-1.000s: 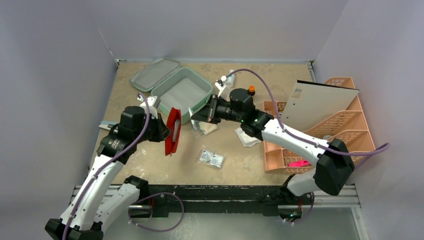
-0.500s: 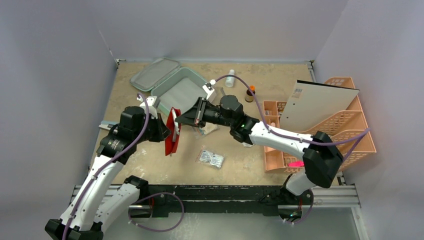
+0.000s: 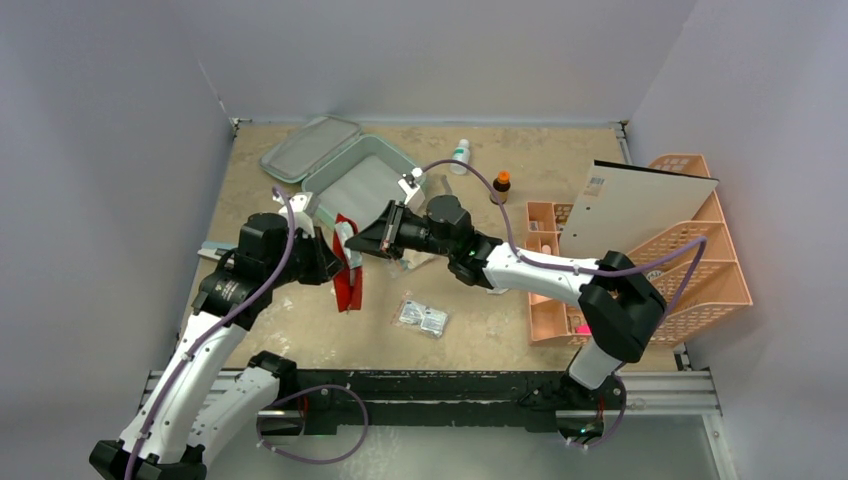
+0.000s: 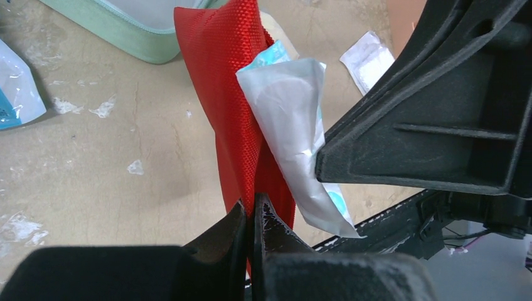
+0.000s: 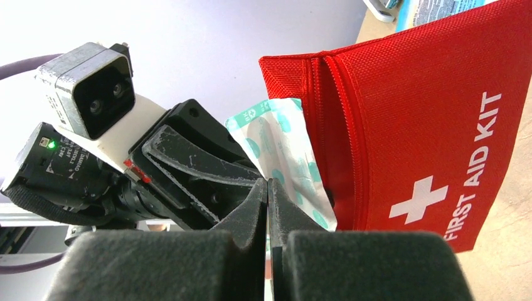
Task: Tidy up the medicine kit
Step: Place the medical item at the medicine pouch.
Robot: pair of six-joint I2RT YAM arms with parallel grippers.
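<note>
The mint-green medicine kit (image 3: 365, 185) lies open at the back left, its lid (image 3: 310, 148) flat behind it; its edge shows in the left wrist view (image 4: 125, 28). My left gripper (image 3: 335, 262) (image 4: 251, 207) is shut on the red "FIRST AID KIT" pouch (image 3: 348, 285) (image 4: 235, 94) (image 5: 426, 125) and holds it above the table. My right gripper (image 3: 375, 240) (image 5: 268, 188) is shut on a white packet with teal dots (image 5: 282, 144) (image 4: 295, 119). The packet's end rests at the pouch's open zip mouth.
A peach lattice rack (image 3: 700, 250) with a white board (image 3: 640, 205) leaning on it stands at the right. A white bottle (image 3: 460, 155) and an orange-capped brown bottle (image 3: 501, 185) stand at the back. Loose packets (image 3: 422, 316) lie near the table's middle.
My right gripper has moved left with the packet until it meets the pouch's mouth. My left gripper has kept hold of the pouch, shifting it slightly.
</note>
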